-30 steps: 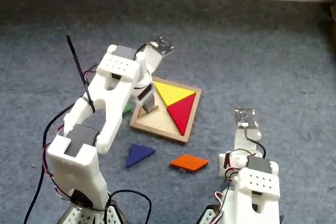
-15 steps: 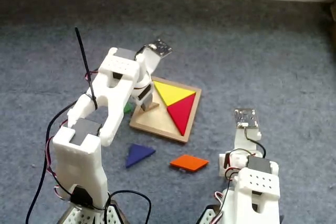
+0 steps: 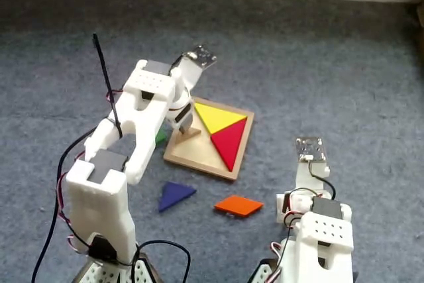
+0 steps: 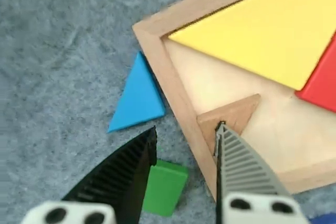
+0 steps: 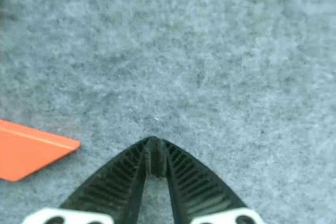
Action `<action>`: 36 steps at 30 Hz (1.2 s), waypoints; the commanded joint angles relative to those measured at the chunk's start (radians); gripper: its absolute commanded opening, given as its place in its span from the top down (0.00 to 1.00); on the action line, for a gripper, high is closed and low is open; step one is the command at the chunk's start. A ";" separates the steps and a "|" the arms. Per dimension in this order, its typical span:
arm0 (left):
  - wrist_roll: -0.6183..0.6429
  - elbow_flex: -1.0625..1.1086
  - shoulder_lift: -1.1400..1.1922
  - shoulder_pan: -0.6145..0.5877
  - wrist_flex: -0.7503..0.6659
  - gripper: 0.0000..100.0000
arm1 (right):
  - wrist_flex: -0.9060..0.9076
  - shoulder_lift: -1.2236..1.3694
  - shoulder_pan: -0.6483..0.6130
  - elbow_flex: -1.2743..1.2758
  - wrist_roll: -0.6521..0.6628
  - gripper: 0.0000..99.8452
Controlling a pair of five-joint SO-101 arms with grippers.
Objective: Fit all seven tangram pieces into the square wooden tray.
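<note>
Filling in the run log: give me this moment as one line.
left gripper: open over tray corner | right gripper: shut over carpet | in tray: yellow, red, brown | outside: blue, green, navy, orange

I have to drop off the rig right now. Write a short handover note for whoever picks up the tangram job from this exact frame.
Left gripper: open and empty, straddling the tray rim, with one finger at the brown triangle.
Right gripper: shut and empty, over the carpet beside the orange parallelogram.
Done: the yellow triangle, red triangle and brown triangle are in the tray.
Left: four pieces are still on the carpet. The light blue triangle and green piece lie just outside the rim by the left gripper. The dark blue triangle and orange parallelogram lie nearer the arm bases.
</note>
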 commanded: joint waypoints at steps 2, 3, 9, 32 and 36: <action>-0.008 -0.025 0.056 0.042 -0.012 0.82 | -0.027 -0.013 0.022 0.001 0.006 1.00; -0.008 -0.022 0.056 0.054 -0.011 0.82 | -0.027 -0.013 0.022 0.001 0.006 1.00; -0.008 -0.013 0.028 0.131 0.023 0.82 | -0.027 -0.013 0.022 0.001 0.006 1.00; -0.015 -0.013 0.027 0.197 0.060 0.82 | -0.027 -0.013 0.022 0.001 0.006 1.00; -0.015 -0.013 0.021 0.196 0.063 0.82 | -0.027 -0.013 0.022 0.001 0.006 1.00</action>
